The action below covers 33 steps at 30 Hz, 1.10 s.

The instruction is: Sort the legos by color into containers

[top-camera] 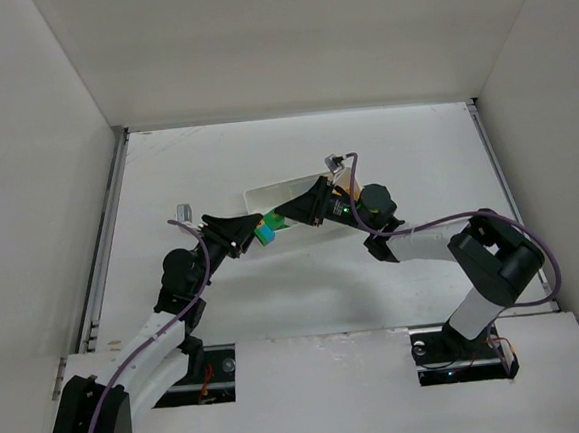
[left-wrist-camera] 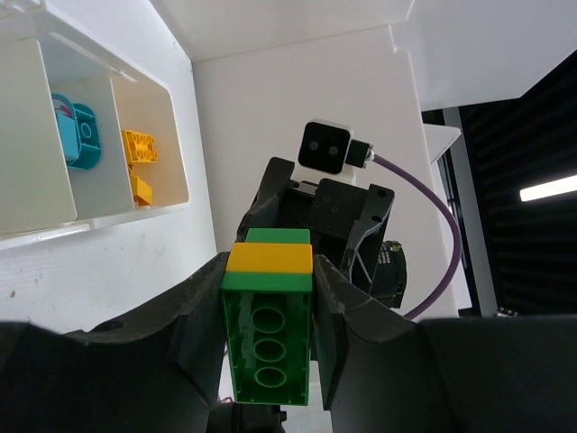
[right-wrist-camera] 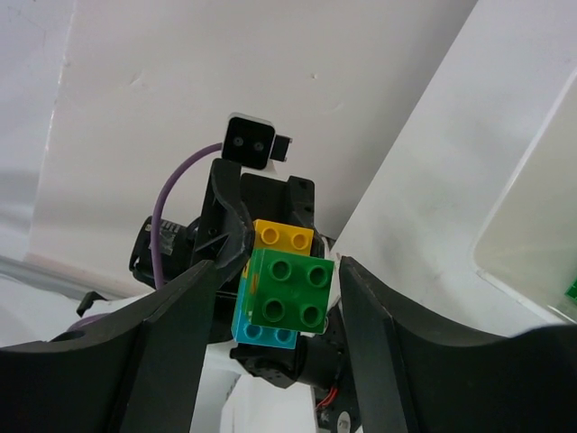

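My left gripper is shut on a joined stack of green, yellow and cyan legos and holds it above the table. In the top view the left gripper and the stack sit just in front of the white tray. My right gripper faces it from the right. In the right wrist view the right gripper is open, its fingers on either side of the stack with gaps. The tray holds a cyan brick and yellow bricks in separate compartments.
White enclosure walls stand at the left, right and back of the table. The tray's translucent wall shows at the right of the right wrist view, with a bit of green behind it. Purple cables loop off both wrists.
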Each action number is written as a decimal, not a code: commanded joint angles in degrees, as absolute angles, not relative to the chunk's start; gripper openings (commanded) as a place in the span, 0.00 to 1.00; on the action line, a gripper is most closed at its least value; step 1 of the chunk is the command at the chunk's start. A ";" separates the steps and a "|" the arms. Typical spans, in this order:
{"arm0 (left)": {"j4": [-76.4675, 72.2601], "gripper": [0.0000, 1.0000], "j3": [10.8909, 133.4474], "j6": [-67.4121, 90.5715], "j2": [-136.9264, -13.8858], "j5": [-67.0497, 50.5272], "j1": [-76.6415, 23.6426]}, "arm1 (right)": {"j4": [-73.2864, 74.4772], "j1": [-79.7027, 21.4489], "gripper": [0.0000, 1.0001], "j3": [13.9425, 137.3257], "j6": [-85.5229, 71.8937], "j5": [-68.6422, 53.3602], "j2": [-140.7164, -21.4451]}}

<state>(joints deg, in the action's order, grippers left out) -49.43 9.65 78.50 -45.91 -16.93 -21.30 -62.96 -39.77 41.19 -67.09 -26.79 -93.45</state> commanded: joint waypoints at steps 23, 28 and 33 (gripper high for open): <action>-53.09 0.36 10.02 78.23 -46.76 -18.02 -21.75 | -64.95 -39.59 0.38 41.31 -67.59 -28.30 -94.48; -52.82 0.51 10.02 77.52 -47.28 -17.84 -21.49 | -64.42 -39.42 0.36 40.87 -67.32 -26.90 -93.87; -52.73 0.50 10.46 76.99 -48.08 -17.75 -22.19 | -64.34 -39.50 0.36 41.31 -67.59 -26.46 -94.48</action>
<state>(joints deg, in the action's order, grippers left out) -49.91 9.54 78.19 -47.94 -17.19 -21.71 -61.95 -39.72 41.17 -67.72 -27.38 -94.24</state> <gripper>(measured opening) 0.507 0.418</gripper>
